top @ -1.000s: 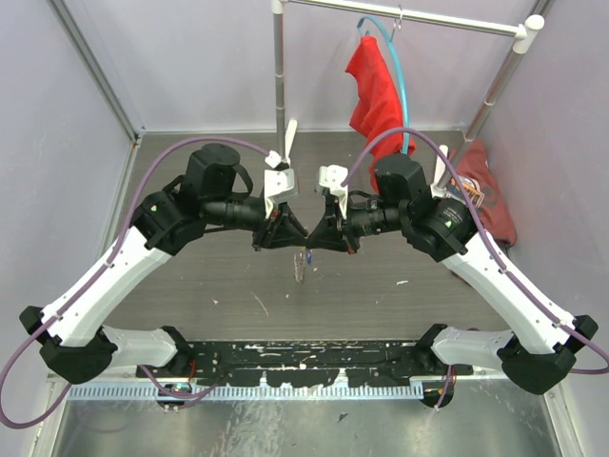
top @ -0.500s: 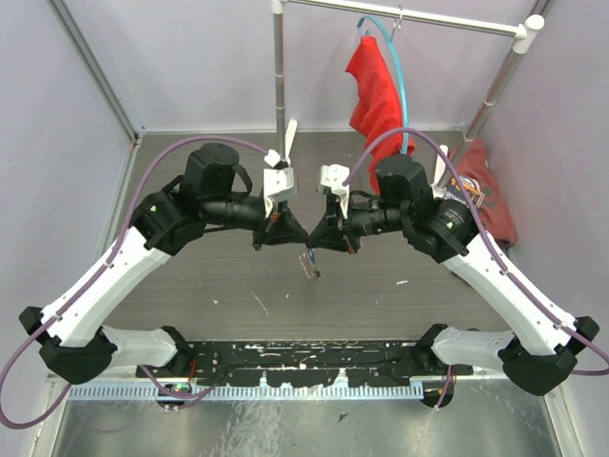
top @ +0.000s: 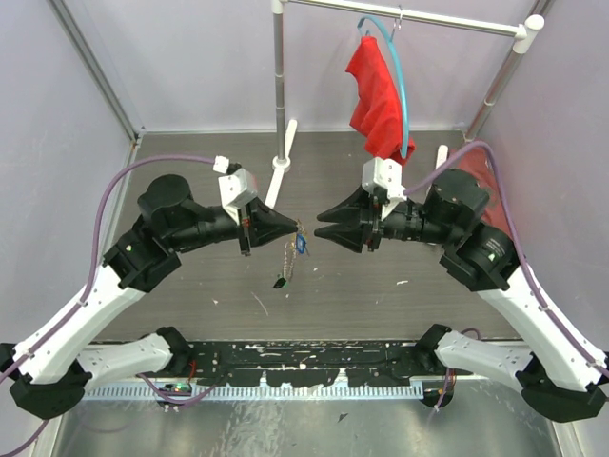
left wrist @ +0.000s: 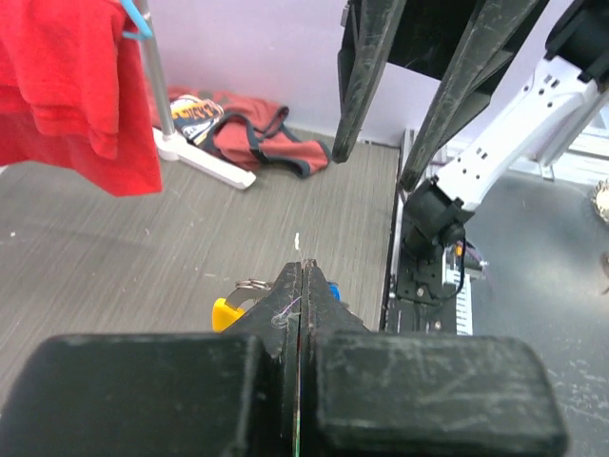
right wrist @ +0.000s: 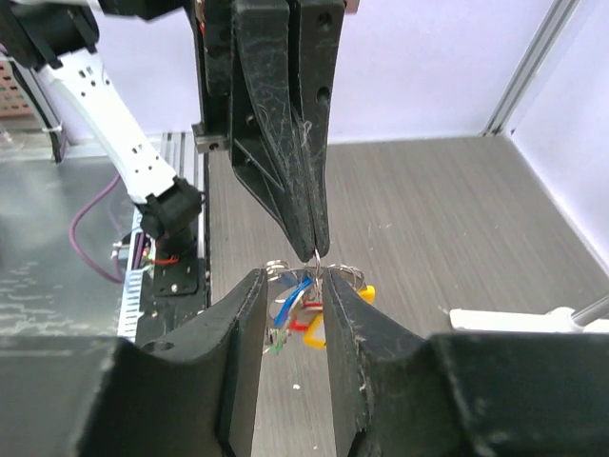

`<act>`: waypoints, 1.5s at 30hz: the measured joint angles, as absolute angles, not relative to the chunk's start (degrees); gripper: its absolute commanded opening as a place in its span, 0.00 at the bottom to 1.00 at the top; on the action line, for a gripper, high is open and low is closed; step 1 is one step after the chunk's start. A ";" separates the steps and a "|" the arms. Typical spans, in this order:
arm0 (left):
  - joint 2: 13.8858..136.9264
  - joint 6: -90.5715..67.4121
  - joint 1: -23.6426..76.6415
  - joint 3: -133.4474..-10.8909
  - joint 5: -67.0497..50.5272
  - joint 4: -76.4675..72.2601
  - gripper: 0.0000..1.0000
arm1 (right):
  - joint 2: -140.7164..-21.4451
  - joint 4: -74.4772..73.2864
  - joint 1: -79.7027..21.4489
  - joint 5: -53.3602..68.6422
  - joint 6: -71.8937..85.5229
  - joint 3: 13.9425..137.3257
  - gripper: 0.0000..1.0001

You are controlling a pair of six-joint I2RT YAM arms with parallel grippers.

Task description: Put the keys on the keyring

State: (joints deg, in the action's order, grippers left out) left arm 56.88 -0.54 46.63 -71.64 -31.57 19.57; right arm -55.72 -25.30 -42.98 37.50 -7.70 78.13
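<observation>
My left gripper is shut on a thin metal keyring; its orange section does not show. A bunch of keys hangs from the ring, above the table. In the right wrist view I see blue, red, yellow and green heads. My right gripper is open and faces the left one, with its fingertips just short of the bunch and touching nothing. The left wrist view shows its own gripper shut, with a yellow head beside it.
A clothes rail pole on a white foot stands at the back. A red cloth hangs on a light-blue hanger. A red garment lies on the floor at back right. A black strip runs along the near edge.
Both arms have drawn back and apart, the left to the left and the right to the right. The key bunch now hangs from the left gripper's tip, and the right jaws stand open.
</observation>
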 measured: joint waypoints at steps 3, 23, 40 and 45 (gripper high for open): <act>55.59 -3.31 46.59 -68.93 -31.33 13.98 0.00 | -54.61 -22.48 -43.03 37.23 -6.39 77.49 0.38; 49.84 -17.80 46.09 -57.93 -34.17 -15.64 0.00 | -55.48 -3.68 -43.03 43.86 6.09 71.02 0.41; 52.58 -29.65 43.97 -53.43 -35.53 -34.44 0.00 | -55.44 3.64 -43.03 44.97 10.72 69.69 0.38; 53.15 -30.81 43.86 -53.45 -36.69 -36.32 0.00 | -55.44 3.92 -43.03 45.08 10.90 69.52 0.38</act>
